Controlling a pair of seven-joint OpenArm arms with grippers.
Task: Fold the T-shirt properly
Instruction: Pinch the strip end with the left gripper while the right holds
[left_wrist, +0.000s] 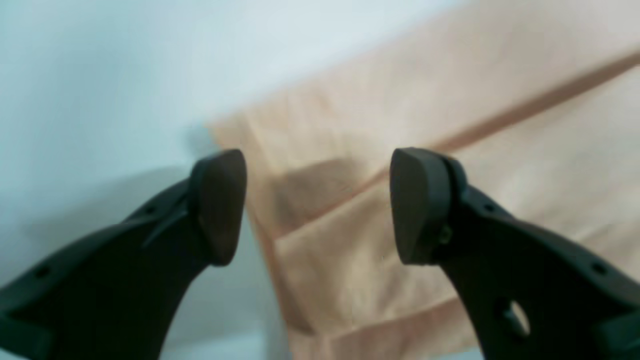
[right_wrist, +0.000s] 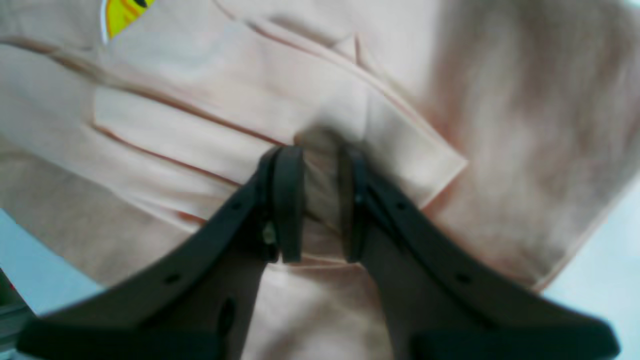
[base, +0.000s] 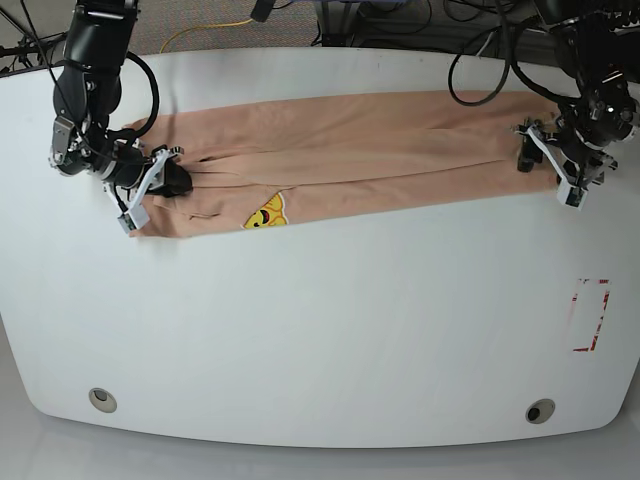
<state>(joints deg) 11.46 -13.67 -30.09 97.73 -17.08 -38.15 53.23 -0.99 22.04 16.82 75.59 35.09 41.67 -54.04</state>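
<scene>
From the left wrist view, the left gripper (left_wrist: 318, 205) stands wide apart and empty, hovering over a layered corner of the T-shirt (left_wrist: 400, 165), whose folded edge runs on past the jaws. From the right wrist view, the right gripper (right_wrist: 320, 200) is pinched on a bunch of the T-shirt (right_wrist: 225, 125) (the yellow print (right_wrist: 122, 14) sits further up). In the base view, the T-shirt (base: 400, 150) lies as a long band along the bench's (base: 320, 330) far edge, its long axis running side to side, one arm at each end; the free end lies directly under the left gripper (base: 555, 160), so that arm seems placed to close next.
</scene>
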